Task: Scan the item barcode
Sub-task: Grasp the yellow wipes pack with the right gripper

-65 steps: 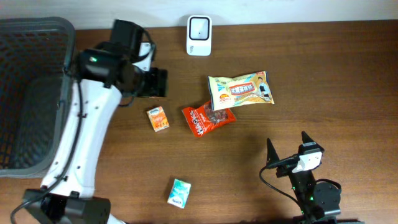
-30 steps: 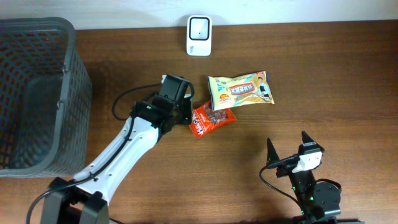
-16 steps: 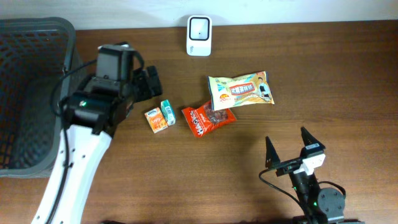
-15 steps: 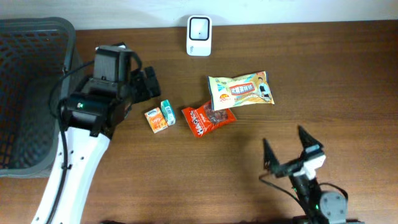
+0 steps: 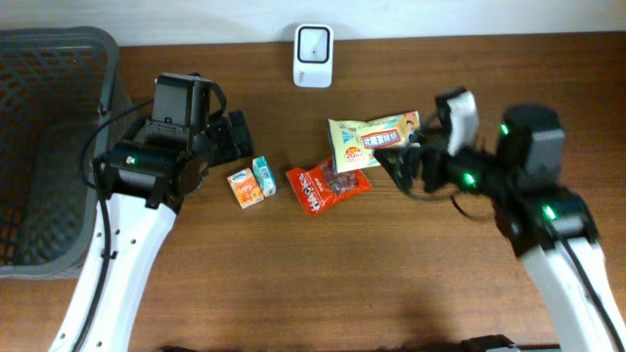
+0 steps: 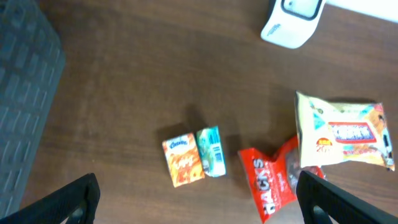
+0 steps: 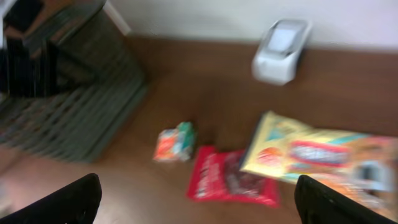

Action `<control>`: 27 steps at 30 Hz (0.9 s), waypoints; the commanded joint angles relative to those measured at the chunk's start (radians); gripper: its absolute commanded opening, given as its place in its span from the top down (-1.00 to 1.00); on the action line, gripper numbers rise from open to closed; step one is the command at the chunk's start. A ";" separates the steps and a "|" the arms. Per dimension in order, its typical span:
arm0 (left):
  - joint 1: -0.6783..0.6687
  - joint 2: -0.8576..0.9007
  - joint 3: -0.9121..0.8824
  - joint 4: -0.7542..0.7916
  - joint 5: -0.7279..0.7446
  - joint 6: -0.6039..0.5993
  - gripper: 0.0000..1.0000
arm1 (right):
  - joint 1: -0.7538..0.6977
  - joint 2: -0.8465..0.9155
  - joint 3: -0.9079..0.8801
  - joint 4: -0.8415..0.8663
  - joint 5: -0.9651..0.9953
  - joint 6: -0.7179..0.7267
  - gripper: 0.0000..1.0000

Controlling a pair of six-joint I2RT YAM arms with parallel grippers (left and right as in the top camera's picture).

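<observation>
Both arms hang above a wooden table [image 5: 391,293], neither holding anything. The left gripper [image 6: 199,208] is spread wide and empty above an orange box [image 6: 183,163] and a teal box [image 6: 210,151], which lie touching side by side. Further on, the right gripper [image 7: 199,208], also wide and empty, hovers near a yellow snack bag [image 5: 380,140] that touches a red packet [image 5: 326,186]. The scanner [image 5: 313,42] stands at the far edge with nothing before it. By this judgement no scan is under way, and an item is yet to be picked up and presented.
</observation>
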 commanded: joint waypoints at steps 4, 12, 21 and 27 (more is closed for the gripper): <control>0.003 -0.004 0.003 -0.003 -0.004 0.006 -0.98 | 0.005 0.464 0.049 0.062 0.229 0.664 -0.82; 0.003 -0.004 0.003 -0.003 -0.004 0.006 -0.98 | 0.005 0.846 0.049 0.195 0.250 0.695 -0.35; 0.003 -0.004 0.003 -0.003 -0.004 0.006 -0.98 | -0.033 0.814 0.084 0.337 -0.020 0.689 0.92; 0.003 -0.004 0.003 -0.003 -0.003 0.006 -0.99 | -0.119 0.689 0.147 0.337 -0.656 1.122 0.92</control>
